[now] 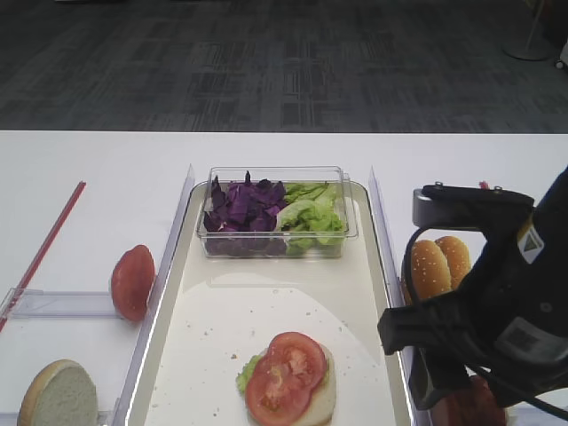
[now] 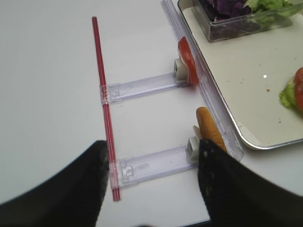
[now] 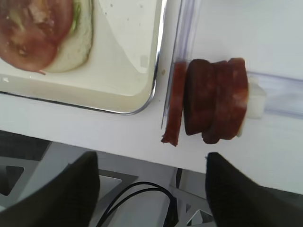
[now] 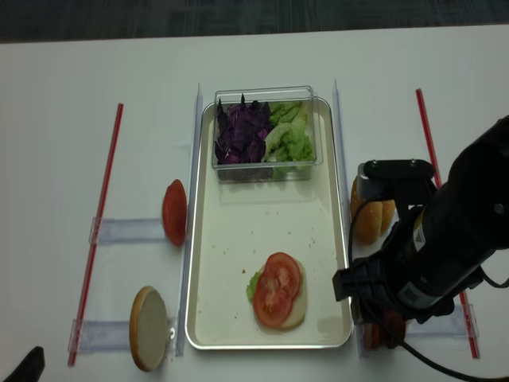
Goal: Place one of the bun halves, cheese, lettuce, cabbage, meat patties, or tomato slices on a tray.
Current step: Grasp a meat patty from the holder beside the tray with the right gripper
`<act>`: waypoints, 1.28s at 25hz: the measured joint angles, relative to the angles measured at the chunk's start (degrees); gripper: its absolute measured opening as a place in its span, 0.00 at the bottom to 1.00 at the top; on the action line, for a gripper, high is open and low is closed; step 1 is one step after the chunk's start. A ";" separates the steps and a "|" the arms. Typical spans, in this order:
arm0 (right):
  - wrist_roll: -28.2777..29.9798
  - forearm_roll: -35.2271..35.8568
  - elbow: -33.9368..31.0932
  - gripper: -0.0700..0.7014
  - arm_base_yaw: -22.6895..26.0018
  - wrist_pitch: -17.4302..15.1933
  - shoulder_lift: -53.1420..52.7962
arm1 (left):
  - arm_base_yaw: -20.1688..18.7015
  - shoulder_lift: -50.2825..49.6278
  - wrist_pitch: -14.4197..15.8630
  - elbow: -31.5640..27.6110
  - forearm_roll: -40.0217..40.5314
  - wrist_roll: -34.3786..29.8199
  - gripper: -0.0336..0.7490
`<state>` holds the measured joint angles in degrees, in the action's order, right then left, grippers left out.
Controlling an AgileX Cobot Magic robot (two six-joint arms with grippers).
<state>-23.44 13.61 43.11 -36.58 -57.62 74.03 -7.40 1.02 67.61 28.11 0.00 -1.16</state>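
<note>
hovering above the meat patties (image 3: 215,101) standing beside the tray (image 3: 124,90), the right gripper (image 3: 151,189) is gaping apart, holding nothing; bun, lettuce and 2 tomato slices (image 1: 286,375) are already sitting stacked.

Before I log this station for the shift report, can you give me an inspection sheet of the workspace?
Surface: white table, a few crumbs on the cream-white rectangular tray.
Job's things: pale bun round with lettuce and red tomato slices on tray; brown meat patties upright in the right holder.
Clutter: clear plastic box of purple and green leaves on tray.
Hands: right hand open above patties; left hand open, empty.
Cables: black cable at right hand.
Surroundings: dark carpet.
</note>
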 joint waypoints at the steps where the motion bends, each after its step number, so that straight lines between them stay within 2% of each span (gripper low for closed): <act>1: 0.00 0.00 0.00 0.74 0.00 0.43 0.43 | 0.00 0.00 0.00 0.00 0.00 0.00 0.53; 16: 0.00 0.10 0.09 0.74 0.00 2.78 4.24 | 0.00 0.00 0.00 0.00 0.00 0.00 0.53; 24: 0.10 0.10 0.22 0.62 0.00 3.26 5.70 | 0.00 0.00 0.00 0.00 0.00 0.00 0.53; 32: 0.10 0.00 0.26 0.60 0.00 4.23 6.46 | 0.00 0.00 0.00 0.00 0.00 0.00 0.53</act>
<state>-23.34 13.61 43.36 -36.58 -53.39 80.49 -7.40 1.02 67.61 28.11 0.00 -1.16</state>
